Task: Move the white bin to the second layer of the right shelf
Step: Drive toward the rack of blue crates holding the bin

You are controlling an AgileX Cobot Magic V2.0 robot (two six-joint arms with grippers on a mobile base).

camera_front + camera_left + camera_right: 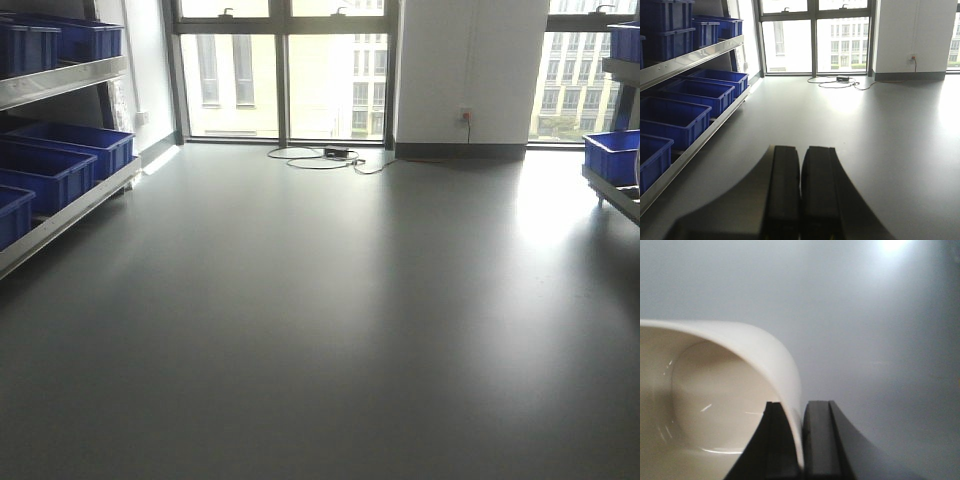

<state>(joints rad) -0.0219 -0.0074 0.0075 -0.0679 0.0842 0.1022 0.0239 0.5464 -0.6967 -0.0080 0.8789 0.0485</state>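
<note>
Far left, the left rack [60,85] is loaded: blue crates [70,150] sit in a row on both steel levels, close behind the front lips. Beside that rack is the left gripper [801,155], its two dark fingers pressed flat together with nothing between them, pointing out over the grey floor [320,330]. Mid-room, at the foot of the windows [285,80], a cable [320,158] lies looped on the floor. Now the right gripper [802,412]: it's pinching the white bin [715,390] by its wall, one finger inside the glossy tub and one outside, with only floor behind. Far right, the right shelf [612,195] just peeks in, a blue crate [612,155] behind its front lip.
</note>
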